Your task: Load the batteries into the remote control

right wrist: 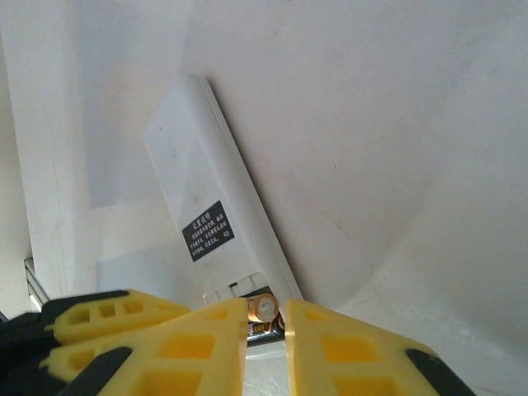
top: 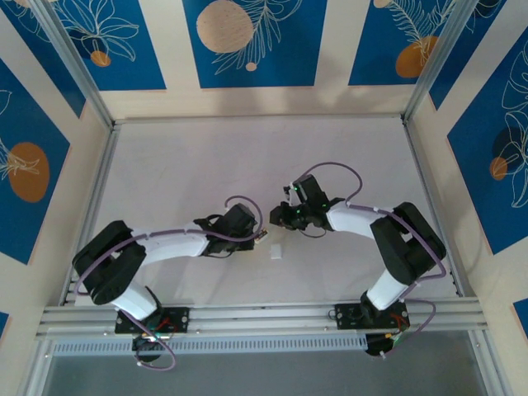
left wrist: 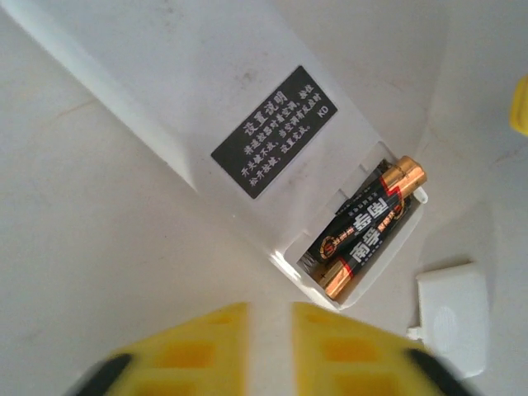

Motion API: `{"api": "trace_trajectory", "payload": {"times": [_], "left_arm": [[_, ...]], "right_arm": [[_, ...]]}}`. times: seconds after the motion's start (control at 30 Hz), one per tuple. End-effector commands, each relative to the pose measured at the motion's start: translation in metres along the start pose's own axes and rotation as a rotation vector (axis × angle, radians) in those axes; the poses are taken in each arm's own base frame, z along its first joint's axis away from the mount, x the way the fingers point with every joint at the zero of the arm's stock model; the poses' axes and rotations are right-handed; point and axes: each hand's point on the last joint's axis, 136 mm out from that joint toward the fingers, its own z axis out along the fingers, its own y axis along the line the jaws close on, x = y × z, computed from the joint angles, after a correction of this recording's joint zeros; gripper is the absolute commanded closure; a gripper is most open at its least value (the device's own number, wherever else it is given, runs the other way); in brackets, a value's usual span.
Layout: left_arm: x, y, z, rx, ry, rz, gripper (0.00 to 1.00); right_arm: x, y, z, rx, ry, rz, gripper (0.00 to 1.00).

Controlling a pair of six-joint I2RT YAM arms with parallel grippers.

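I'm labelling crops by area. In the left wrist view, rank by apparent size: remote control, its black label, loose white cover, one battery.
1. remote control, cut off by the frame.
2. black label and loose white cover: too alike to rank.
3. one battery.

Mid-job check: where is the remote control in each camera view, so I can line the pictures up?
Left wrist: the remote control runs from upper left to lower right, its open bay holding the batteries.
Right wrist: it lies left of centre, with its bay end at the bottom edge.
Top external: I cannot pick it out against the white table.
Shared landmark: the black label on its back, in both wrist views.
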Motion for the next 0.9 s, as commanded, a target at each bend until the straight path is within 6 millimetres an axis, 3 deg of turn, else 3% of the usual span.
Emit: {"api": "trace_trajectory", "payload": {"times": [0.0,0.07,0.13,0.27,0.6,0.87], "left_arm": [[-0.006,-0.002,-0.013,-0.019,0.017,-0.087,0.66],[-0.006,-0.003,-0.016,-0.024,0.027,-0.146,0.57],[-0.007,-0.004,-0.019,-0.025,0.027,-0.201,0.52],[-0.008,-0.009,-0.021,-0.009,0.034,-0.283,0.44],[-0.015,-0.017,-0.014,-0.019,0.037,-0.418,0.36],[-0.013,-0.013,-0.004,-0.062,0.048,-0.445,0.38]], "right_arm": [[0.006,-0.012,-0.003,0.033,-0.007,0.007,0.75],[0.007,-0.015,-0.001,0.034,-0.010,0.012,0.75],[0.009,-0.016,0.003,0.014,0.004,0.017,0.89],[0.010,-0.018,0.010,-0.001,0.016,0.025,0.98],[0.020,-0.024,0.024,-0.054,0.051,0.043,1.00],[0.030,-0.026,0.023,-0.069,0.057,0.053,1.00]]}}
